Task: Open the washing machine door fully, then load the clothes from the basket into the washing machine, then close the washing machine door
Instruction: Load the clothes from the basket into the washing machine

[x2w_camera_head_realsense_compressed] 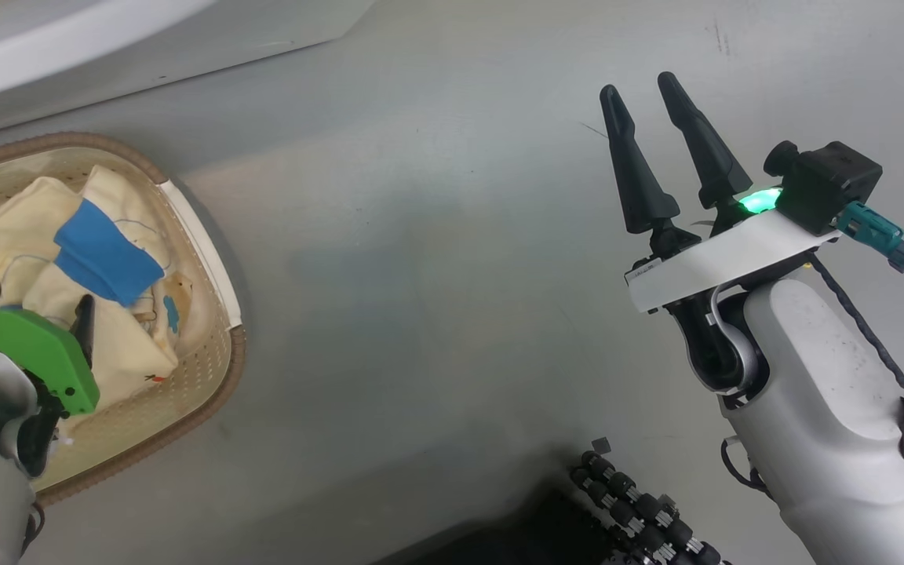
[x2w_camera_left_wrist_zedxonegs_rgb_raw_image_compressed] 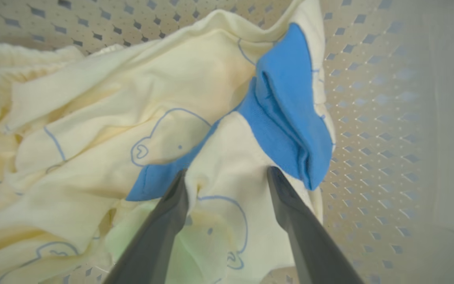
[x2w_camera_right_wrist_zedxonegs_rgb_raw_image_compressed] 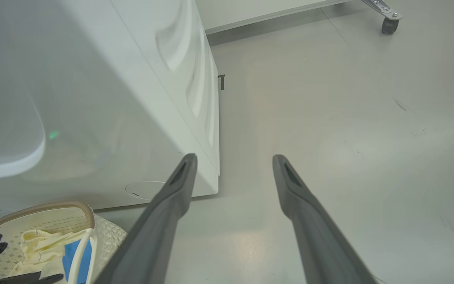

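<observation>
Two dark fingers of the left gripper are held wide apart, and their tips are set down at the clothes, with a hump of pale yellow fabric between them. Nothing is clamped. A bright blue band is seen folded just beyond the right-hand tip, and thin blue bear outlines are printed across the cloth. The clothes are heaped inside the basket, whose cream perforated wall is edged by a brown woven-look rim. The basket is placed on the grey floor, close to the lower front corner of the washing machine, with a narrow strip of floor between them.

The right gripper is held well apart from the basket, above bare floor, with its fingers spread and nothing between them. A green light is lit at its wrist. In the right wrist view a caster wheel is seen far off. Whether the white curved edge at that view's left belongs to the door cannot be told.
</observation>
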